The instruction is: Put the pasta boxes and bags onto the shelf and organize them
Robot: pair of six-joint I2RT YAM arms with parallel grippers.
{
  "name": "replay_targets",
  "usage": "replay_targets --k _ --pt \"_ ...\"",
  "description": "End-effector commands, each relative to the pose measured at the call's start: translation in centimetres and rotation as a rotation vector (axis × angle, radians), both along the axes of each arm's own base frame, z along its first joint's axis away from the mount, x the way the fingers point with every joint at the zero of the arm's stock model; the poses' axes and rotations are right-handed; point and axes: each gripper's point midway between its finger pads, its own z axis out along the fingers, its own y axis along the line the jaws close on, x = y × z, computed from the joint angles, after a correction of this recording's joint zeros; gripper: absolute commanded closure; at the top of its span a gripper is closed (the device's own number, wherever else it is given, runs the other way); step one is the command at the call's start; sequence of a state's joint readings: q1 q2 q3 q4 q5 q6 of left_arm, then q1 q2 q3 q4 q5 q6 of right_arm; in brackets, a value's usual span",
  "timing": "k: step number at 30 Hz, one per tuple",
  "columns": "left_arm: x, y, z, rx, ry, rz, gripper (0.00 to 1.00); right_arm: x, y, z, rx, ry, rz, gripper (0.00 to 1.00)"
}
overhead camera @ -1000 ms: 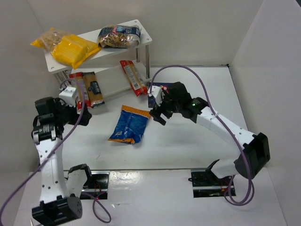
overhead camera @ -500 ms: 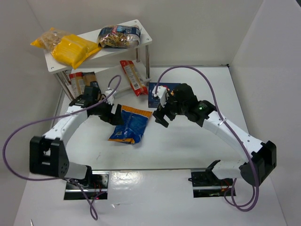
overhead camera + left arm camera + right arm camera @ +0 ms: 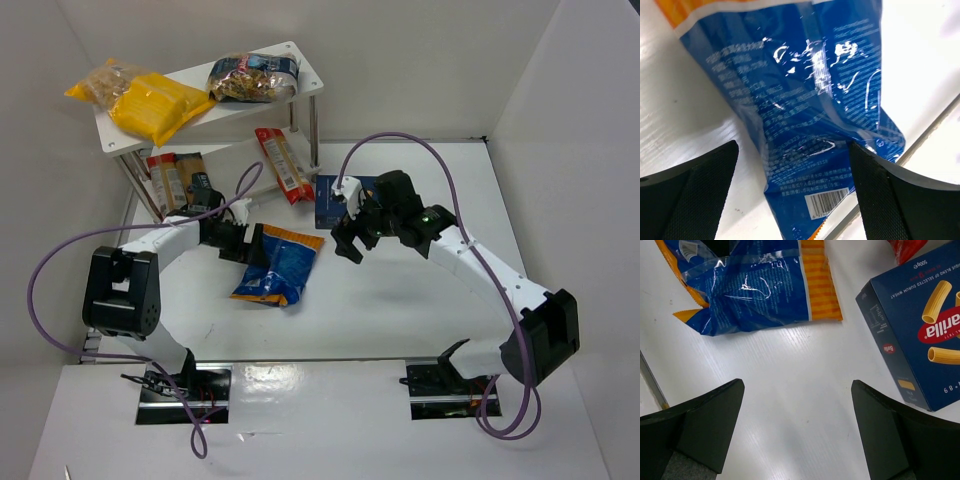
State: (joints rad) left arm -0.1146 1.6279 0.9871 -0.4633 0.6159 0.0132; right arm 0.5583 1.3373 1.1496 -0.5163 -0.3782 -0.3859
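Observation:
The crinkly blue bag with orange ends (image 3: 278, 262) lies flat on the table in front of the shelf (image 3: 300, 52). My left gripper (image 3: 250, 245) is open at the bag's left edge. In the left wrist view the bag (image 3: 810, 100) lies between the wide-open fingers (image 3: 690, 195), and the right finger touches its edge. My right gripper (image 3: 350, 245) is open and empty over bare table, between the bag (image 3: 755, 285) and the dark-blue pasta box (image 3: 920, 325). From the top view the box (image 3: 330, 200) is partly hidden by the right arm.
The top tier holds a yellow pack (image 3: 155, 105), a clear pasta bag (image 3: 100, 80) and a dark-labelled bag (image 3: 252, 78). Under it lie narrow packs (image 3: 185, 185) and a red-edged pack (image 3: 282, 165). White walls close in the left, back and right.
My left arm has swung from the far left across to the blue bag and lowered its open gripper over the bag's edge. My right gripper has shifted slightly right.

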Motion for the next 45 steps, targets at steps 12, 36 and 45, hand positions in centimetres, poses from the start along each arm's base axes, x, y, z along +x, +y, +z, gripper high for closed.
replay_targets --k 12,36,45 --pt "-0.1 -1.7 -2.0 -0.112 0.090 -0.013 0.04 0.0 0.5 2.0 0.072 -0.045 0.023 0.04" --pt "-1.8 -9.7 9.5 -0.183 -0.333 -0.359 1.00 0.1 -2.5 2.8 0.053 -0.113 -0.046 0.04" --pt "0.1 -5.8 15.1 -0.264 -0.468 -0.223 1.00 0.5 -6.2 4.5 0.098 -0.157 -0.131 0.04"
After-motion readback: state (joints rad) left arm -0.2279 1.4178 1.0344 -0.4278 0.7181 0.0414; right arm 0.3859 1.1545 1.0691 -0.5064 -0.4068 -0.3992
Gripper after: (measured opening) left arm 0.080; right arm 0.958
